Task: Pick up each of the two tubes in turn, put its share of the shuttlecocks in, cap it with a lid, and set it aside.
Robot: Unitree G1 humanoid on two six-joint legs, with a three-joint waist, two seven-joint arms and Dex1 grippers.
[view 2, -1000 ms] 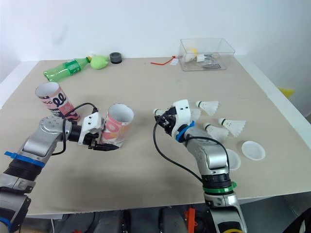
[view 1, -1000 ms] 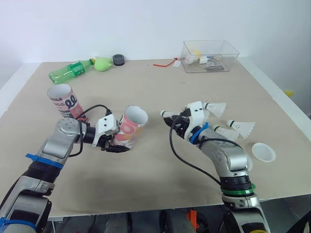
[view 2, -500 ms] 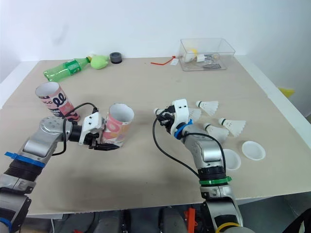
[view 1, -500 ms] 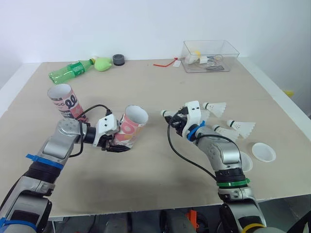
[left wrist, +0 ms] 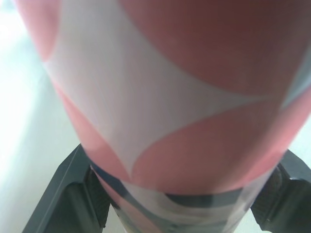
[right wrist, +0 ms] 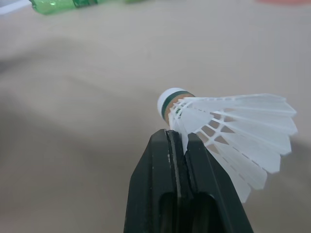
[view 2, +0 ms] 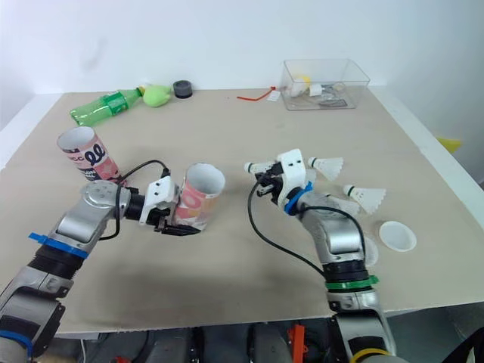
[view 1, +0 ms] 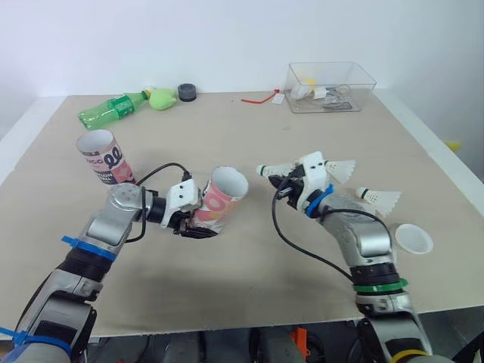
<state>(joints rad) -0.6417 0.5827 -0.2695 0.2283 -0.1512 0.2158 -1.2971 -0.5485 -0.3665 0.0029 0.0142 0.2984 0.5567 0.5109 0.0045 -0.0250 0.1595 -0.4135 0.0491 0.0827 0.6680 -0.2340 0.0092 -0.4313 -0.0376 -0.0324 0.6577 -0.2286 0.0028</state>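
In the left eye view, the left gripper (view 1: 198, 229) is clamped on the lower end of the pink tube (view 1: 221, 198). The tube leans with its open mouth toward 1 o'clock. The right gripper (view 1: 280, 176) pinches a shuttlecock (view 1: 265, 169), whose cork points to 9 o'clock. This shuttlecock sits at 3 o'clock from the tube's mouth, near it but apart. The second tube (view 1: 104, 156) stands at 10 o'clock from the held one, well apart. A loose shuttlecock (view 1: 342, 168) and a second loose shuttlecock (view 1: 378, 198) lie at 3 to 4 o'clock from the right gripper.

In the right eye view, a white lid (view 2: 396, 235) lies on the table (view 2: 227, 136) at 4 o'clock from the right gripper.

In the left wrist view, the pink tube's wall sits between the black fingers (left wrist: 63, 194), one pressed against each side.

In the right wrist view, the fingers are pressed together on the feather skirt just behind the cork.

The step in hand looks like loading the first tube, with the lid untouched. The next move calls for carrying the cork across to the mouth. The shuttlecock's axis must then line up with the leaning tube so that it enters cork first. The feathers must clear the rim before the pinch lets go.
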